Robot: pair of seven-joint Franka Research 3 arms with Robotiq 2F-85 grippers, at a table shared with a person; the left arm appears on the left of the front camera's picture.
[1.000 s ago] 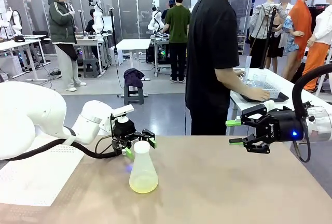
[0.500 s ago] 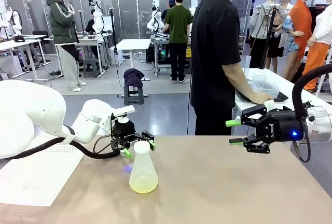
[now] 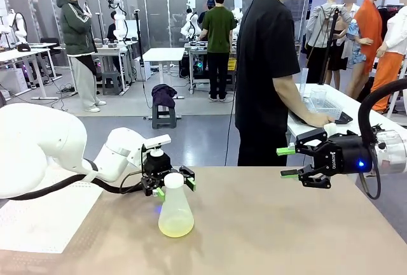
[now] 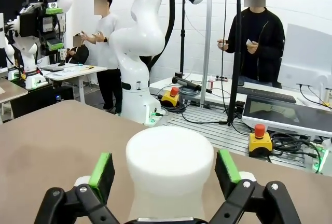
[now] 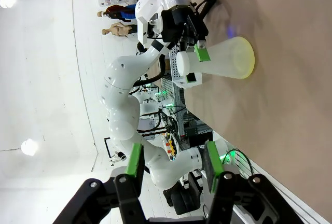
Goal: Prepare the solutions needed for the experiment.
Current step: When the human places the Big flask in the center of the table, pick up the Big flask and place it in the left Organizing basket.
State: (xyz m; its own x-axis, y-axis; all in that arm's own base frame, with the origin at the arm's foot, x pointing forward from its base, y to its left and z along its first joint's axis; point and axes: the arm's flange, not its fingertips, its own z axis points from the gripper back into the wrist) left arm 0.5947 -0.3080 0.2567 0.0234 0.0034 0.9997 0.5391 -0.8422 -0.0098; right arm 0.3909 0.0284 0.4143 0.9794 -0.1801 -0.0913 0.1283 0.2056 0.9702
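Observation:
A translucent conical flask [image 3: 175,210] with a white cap [image 3: 173,180] stands upright left of the table's middle. The solutions [image 3: 176,227] lie as a shallow pale yellow-green layer at its bottom. My left gripper [image 3: 175,189] is open, its green pads on either side of the capped neck with a gap on both sides. In the left wrist view the cap [image 4: 170,164] sits between the fingers [image 4: 102,169] of that gripper [image 4: 165,168]. My right gripper [image 3: 285,162] hovers open at the right, holding nothing. Its own view shows the right gripper [image 5: 174,164] facing the flask [image 5: 228,58].
A white perforated sheet [image 3: 38,218] covers the table's left part. The brown tabletop [image 3: 273,230] is bare between flask and right gripper. A person in black [image 3: 267,65] stands beyond the far edge, hands at a side table with a clear tray [image 3: 321,106].
My left gripper has moved a little lower and closer to the flask, so its pads now flank the neck. The right arm has stayed still. The person has shifted slightly right.

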